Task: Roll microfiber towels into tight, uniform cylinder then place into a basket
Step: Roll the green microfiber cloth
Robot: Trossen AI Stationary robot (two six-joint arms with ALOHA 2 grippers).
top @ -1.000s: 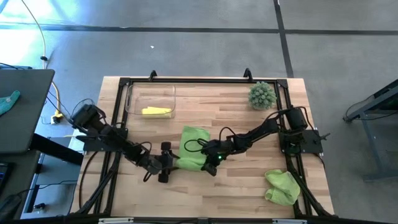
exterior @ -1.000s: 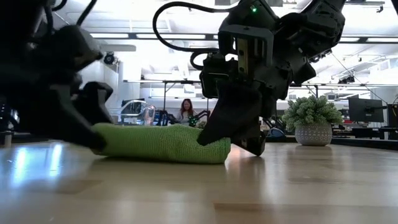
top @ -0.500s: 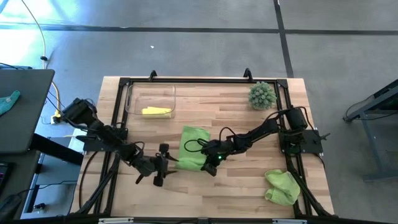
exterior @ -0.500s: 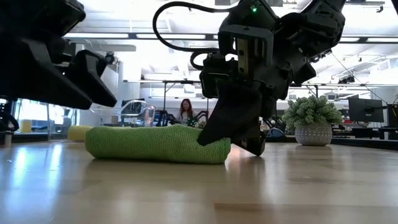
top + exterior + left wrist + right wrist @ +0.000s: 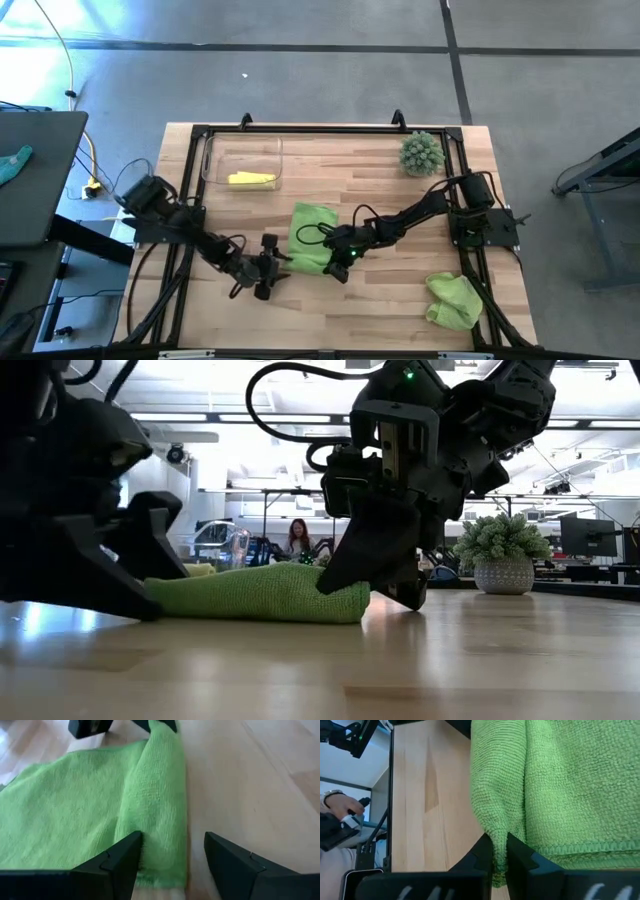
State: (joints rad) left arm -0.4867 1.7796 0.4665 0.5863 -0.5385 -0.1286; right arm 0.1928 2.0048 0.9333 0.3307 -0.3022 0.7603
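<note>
From above: green towel [image 5: 311, 240] mid-table, between left gripper [image 5: 272, 272] and right gripper [image 5: 340, 262]; yellow towel [image 5: 250, 179] inside basket [image 5: 212, 160]. Low view: rolled fold flat on wood. Left wrist: fingers spread, straddling roll end. Right wrist: fingers pinching towel edge (hem visible).

**Colours on the table**

Towel mid-table [image 5: 312, 238]: bright light green, fine looped weave, stitched hem. 2nd towel [image 5: 452, 300] at near-right corner: same green, crumpled. 3rd towel [image 5: 250, 179]: pale yellow, inside clear see-thru basket [image 5: 214, 160]. Table [image 5: 380, 310]: light wood planks w/ black frame. Arms & both grippers: black. Plant [image 5: 421, 153]: grey-green, spiky; pot pale grey, speckled.
</note>
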